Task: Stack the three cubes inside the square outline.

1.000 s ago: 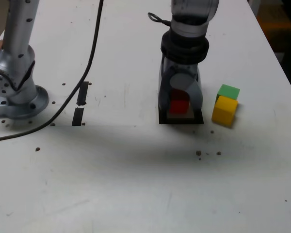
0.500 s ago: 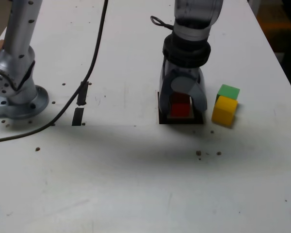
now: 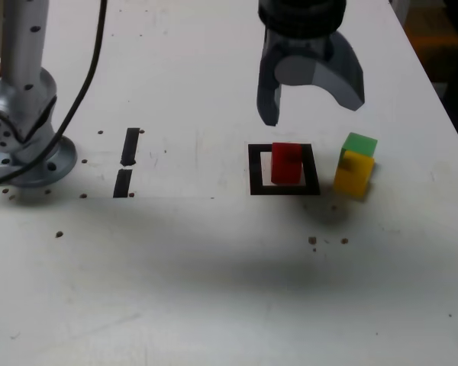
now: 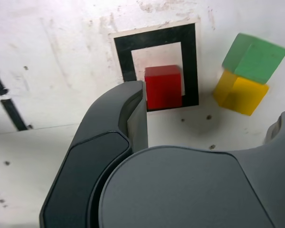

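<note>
we hold our grey gripper (image 3: 311,114) wide open and empty, with the solid green cube (image 3: 360,144) and solid yellow cube (image 3: 354,174) close together beside the thick black square outline (image 3: 256,171).

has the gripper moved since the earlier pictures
Yes, the gripper has risen clear of the black square, toward the exterior view's top.
</note>
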Motion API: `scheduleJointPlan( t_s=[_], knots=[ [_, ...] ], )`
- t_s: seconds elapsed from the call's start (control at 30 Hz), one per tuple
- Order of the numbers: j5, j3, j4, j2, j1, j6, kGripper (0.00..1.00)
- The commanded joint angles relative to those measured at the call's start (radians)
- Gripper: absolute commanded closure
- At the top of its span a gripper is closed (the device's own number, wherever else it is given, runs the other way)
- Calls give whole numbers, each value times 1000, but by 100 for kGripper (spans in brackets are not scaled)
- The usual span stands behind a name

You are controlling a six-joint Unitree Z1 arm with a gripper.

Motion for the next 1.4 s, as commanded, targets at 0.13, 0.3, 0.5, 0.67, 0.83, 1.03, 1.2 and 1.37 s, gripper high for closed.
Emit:
scheduleJointPlan(
  t_s=[0.13,0.3,0.5,0.67,0.83,1.03,1.2,1.37],
  knots=[
    [-4,-313,148,155,-31,90,0],
    [-7,-361,143,216,-36,159,1],
    [-36,-387,127,288,-38,249,6],
    [-53,-363,113,333,-39,289,11],
    [-57,-343,82,356,-39,295,15],
    [-61,-263,-37,372,-34,275,35],
    [-35,-256,-57,369,-29,263,50],
    [-26,-263,-50,366,-27,257,64]
  ],
)
